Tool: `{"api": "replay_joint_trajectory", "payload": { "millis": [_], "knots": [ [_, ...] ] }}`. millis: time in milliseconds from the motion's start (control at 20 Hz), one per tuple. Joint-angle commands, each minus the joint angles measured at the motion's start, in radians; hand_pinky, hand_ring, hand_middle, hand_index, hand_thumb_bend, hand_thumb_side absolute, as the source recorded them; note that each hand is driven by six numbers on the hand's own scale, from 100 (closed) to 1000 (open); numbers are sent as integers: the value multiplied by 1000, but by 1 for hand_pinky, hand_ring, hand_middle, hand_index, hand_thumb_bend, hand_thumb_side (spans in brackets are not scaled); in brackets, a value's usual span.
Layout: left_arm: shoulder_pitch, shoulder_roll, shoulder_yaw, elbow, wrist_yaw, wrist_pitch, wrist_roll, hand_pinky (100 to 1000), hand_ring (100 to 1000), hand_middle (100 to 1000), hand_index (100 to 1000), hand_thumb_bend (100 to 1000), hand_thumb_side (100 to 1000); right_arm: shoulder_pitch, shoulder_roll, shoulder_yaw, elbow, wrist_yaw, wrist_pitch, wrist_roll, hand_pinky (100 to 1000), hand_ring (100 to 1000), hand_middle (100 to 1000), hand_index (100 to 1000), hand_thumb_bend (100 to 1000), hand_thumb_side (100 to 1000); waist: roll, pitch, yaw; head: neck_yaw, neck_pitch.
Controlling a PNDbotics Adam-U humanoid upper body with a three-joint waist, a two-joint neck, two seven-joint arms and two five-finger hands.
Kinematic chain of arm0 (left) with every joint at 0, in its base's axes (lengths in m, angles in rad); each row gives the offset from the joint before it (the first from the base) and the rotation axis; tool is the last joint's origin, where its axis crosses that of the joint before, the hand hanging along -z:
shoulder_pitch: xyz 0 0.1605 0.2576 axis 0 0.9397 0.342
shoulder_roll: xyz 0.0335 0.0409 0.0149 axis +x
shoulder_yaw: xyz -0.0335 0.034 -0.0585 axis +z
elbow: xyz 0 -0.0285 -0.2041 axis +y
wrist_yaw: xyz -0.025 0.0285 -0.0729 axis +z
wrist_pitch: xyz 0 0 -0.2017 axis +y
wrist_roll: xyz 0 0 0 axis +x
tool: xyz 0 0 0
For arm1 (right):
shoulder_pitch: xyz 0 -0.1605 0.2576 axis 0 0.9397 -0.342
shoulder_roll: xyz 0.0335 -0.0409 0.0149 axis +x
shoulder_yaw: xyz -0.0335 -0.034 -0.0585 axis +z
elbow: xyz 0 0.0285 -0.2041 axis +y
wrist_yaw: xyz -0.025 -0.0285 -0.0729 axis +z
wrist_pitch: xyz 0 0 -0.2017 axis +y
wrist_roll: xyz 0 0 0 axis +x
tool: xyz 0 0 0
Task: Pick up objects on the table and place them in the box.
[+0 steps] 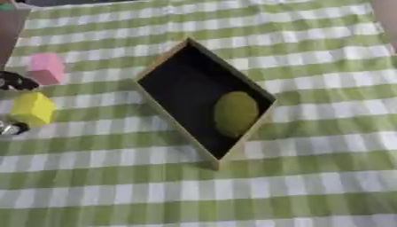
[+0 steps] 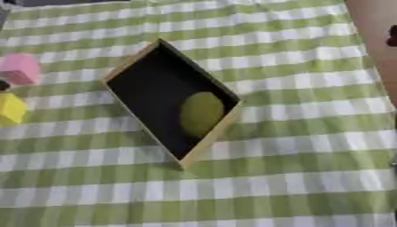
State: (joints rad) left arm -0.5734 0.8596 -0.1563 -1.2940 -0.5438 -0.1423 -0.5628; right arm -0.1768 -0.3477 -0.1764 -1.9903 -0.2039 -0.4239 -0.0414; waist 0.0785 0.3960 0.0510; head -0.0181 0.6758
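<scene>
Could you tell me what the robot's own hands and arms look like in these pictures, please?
Very little of them shows. At the left edge of the left eye view, the left hand appears only as small black pieces, with a silver, shiny part lower down near the yellow block. No cables or markings can be made out. The right hand cannot be identified in either view.

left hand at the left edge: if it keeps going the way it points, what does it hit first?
Likely the yellow block, right beside the left hand; the pink block is also close. Little of the hand shows, so its heading is uncertain.
</scene>
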Motion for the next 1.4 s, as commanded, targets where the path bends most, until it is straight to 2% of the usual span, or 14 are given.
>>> {"api": "replay_joint_trajectory", "payload": {
  "millis": [50,400,700,900,1050,1400],
  "knots": [
    [-15,25,5,1,-13,1,-9,858,838,736,857,371,100,-10,-9,-1,-10,5,3,3,922,1000,548,877,100,624,2,-3,1,5,-13],
    [-15,31,18,-30,22,10,-6,810,770,646,793,236,100,-5,-11,-2,-10,3,5,2,923,1000,548,878,100,623,1,-8,5,3,-9],
    [-51,46,32,-156,121,21,-15,804,756,641,788,144,100,1,-23,-5,-10,-3,-3,-2,922,1000,550,877,100,621,3,-22,11,0,-2],
    [-142,17,0,-211,185,23,-65,805,752,640,787,100,100,2,-32,0,-10,-12,-2,1,922,1000,550,876,100,621,7,-35,6,3,3],
    [-223,-26,-30,-228,212,23,-107,803,749,637,784,100,100,0,-35,4,-10,-21,2,6,922,1000,550,876,100,622,12,-40,-3,6,5],
    [-390,-160,-96,-190,189,7,-171,804,747,636,784,100,100,-13,-32,8,-10,-33,18,17,924,1000,550,877,100,625,24,-39,-29,26,-3]
  ]
}}
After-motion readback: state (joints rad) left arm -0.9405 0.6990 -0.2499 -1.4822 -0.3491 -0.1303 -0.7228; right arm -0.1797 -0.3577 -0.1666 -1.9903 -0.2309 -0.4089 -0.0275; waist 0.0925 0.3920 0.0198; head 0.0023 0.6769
